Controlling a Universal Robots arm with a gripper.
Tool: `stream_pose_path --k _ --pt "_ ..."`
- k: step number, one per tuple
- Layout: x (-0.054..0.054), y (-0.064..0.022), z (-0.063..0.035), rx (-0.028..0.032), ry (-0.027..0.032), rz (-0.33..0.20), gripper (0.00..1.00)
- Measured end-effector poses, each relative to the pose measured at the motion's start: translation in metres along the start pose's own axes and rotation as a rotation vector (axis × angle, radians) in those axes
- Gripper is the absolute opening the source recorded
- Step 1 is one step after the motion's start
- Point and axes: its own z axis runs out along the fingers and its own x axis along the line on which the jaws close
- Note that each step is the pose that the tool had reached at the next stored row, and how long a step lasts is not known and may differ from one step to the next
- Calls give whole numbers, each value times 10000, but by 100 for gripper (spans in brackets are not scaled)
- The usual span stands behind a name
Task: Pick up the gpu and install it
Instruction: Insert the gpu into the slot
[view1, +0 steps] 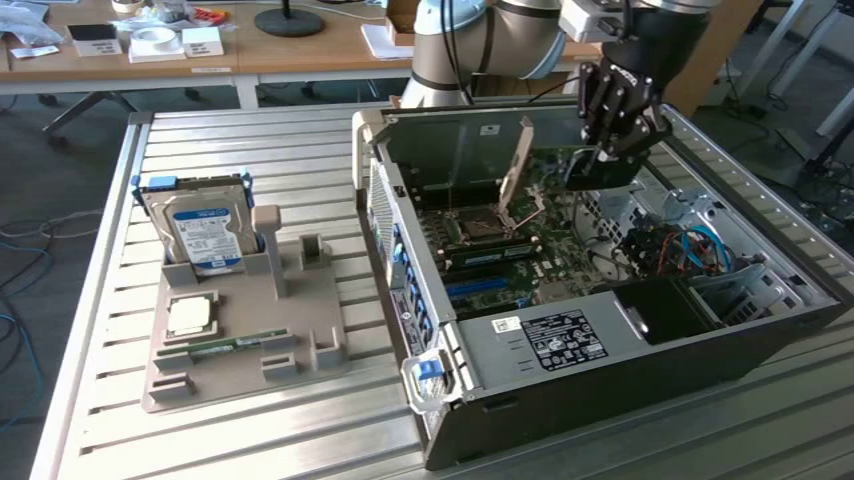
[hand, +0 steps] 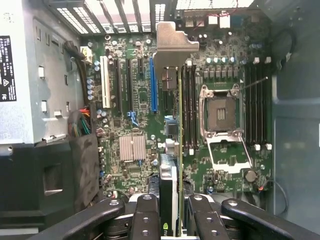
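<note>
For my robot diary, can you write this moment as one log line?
tool: shut on thin black rectangular gpu card | position: over green motherboard of open black computer case | card in slot: not yet

exterior view: high, off the worktop (view1: 200, 440), angled down into the open pc case (view1: 601, 390). wrist view: close, past the pincer (hand: 172, 205), square onto the motherboard (hand: 125, 125). both share the motherboard.

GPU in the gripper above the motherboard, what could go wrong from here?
The gpu hangs edge-down in the gripper, seemingly beside the blue slot rather than over it; it could land on the memory slots.
The open CPU socket lies close by; a tilted card could catch its raised latch.
</note>
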Motion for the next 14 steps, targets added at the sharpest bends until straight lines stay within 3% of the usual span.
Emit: stream_pose_path --k 14 --pt "20 244 43 -3 1 -350 27"
